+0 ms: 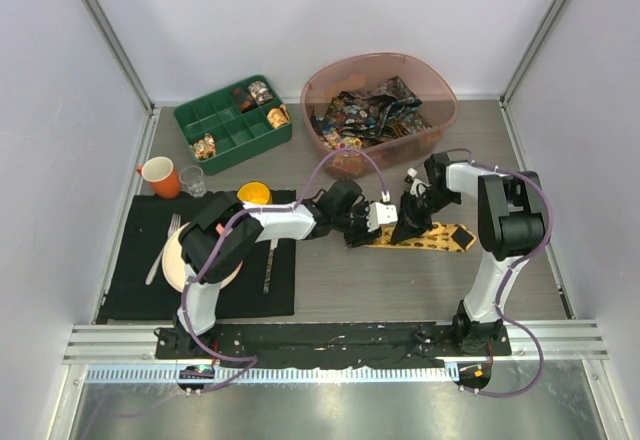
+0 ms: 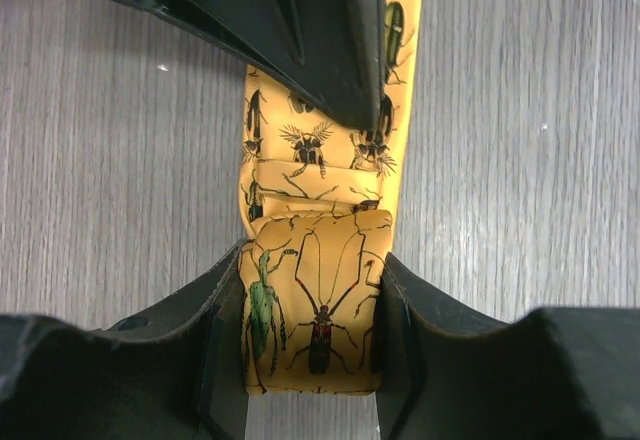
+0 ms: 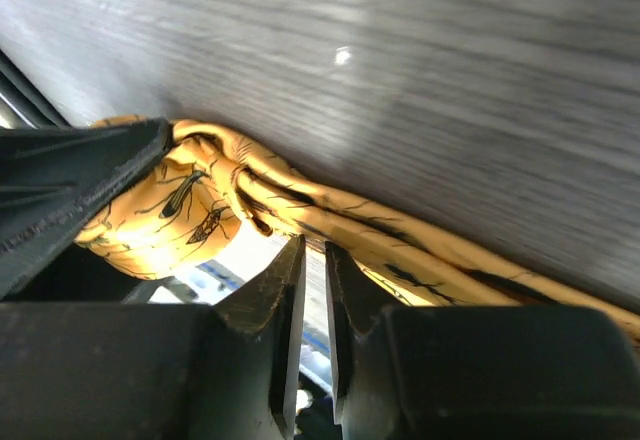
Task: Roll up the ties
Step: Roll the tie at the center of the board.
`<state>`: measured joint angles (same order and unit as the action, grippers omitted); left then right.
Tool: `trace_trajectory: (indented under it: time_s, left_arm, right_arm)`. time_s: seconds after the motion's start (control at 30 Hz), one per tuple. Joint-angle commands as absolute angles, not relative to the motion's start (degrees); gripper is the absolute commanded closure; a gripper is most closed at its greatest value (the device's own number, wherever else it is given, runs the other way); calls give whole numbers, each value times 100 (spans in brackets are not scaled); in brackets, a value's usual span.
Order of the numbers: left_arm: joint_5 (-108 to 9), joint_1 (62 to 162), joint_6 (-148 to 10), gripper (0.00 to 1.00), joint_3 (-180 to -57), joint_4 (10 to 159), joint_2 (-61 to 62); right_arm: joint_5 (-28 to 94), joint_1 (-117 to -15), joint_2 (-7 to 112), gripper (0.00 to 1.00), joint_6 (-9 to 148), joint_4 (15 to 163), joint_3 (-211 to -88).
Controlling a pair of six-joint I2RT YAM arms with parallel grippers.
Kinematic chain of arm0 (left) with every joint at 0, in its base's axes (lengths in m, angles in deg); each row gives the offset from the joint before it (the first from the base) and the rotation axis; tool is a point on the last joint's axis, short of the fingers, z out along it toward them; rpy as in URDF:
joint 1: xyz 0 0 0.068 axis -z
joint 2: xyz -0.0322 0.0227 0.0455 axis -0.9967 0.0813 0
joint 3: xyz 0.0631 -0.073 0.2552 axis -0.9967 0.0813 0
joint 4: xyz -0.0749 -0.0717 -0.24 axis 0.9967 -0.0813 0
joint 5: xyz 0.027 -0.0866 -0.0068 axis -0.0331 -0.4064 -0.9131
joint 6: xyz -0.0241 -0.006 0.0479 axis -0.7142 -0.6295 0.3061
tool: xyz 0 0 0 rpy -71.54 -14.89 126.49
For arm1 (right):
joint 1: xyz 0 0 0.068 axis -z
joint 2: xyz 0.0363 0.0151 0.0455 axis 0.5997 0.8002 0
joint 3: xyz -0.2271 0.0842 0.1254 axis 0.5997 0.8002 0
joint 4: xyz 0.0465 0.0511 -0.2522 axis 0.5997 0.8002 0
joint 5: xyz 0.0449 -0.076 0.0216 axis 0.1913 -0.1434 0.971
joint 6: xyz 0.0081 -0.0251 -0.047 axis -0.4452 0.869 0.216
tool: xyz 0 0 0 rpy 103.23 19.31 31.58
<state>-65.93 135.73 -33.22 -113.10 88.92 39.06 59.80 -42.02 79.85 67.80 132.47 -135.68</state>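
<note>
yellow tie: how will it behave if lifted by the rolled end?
Likely floppy: the yellow tie bends into soft folds. Probably light and thin, lying flat on the table. The roll may unwind if released.

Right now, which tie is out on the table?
The yellow insect-print tie, gripped in the left jaws; the dark printed ties lie heaped in the pink bowl.

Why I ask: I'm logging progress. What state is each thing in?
yellow tie, one end rolled, the rest flat on the table.
left pincer, closed on the tie's rolled end.
right pincer, nearly closed, tips at the tie; grip unclear.
dark ties, loose heap in the pink basin.
orange mug, upright.
</note>
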Motion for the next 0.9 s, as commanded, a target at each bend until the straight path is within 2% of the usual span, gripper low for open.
trace_trajectory:
  time_s: [0.0, 0.27, 0.37, 0.47, 0.6, 0.63, 0.73, 0.87]
  left_arm:
    - [-6438, 13552, -2741, 87, -11541, 7020, 3928]
    - [-6246, 13552, -2582, 85, -12543, 5691, 4655]
    - [-6060, 13552, -2749, 85, -12754, 5506, 4921]
    - [-6007, 13561, -2881, 82, -12746, 5559, 4982]
    - [-5963, 13605, -2917, 79, -12676, 5655, 4992]
    - [-5972, 13614, -2925, 78, -12641, 5673, 4983]
    - [-5990, 13614, -2916, 78, -12562, 5796, 4895]
    - [-5972, 13614, -2943, 78, -12570, 5814, 4903]
  right_arm:
    - [5015, -4001, 8482, 79, 6753, 12860, -13630]
    - [5251, -3949, 8405, 80, 7016, 12895, -13867]
    - [6128, -3931, 8097, 78, 7165, 13009, -13841]
    - [6868, -3931, 7658, 73, 7131, 13063, -13771]
    - [7632, -3940, 7245, 52, 6561, 12712, -13604]
    - [7686, -3983, 7209, 43, 6333, 12493, -13517]
    - [7783, -4071, 7217, 39, 6068, 12237, -13454]
    - [7784, -4282, 7297, 42, 5953, 12026, -13358]
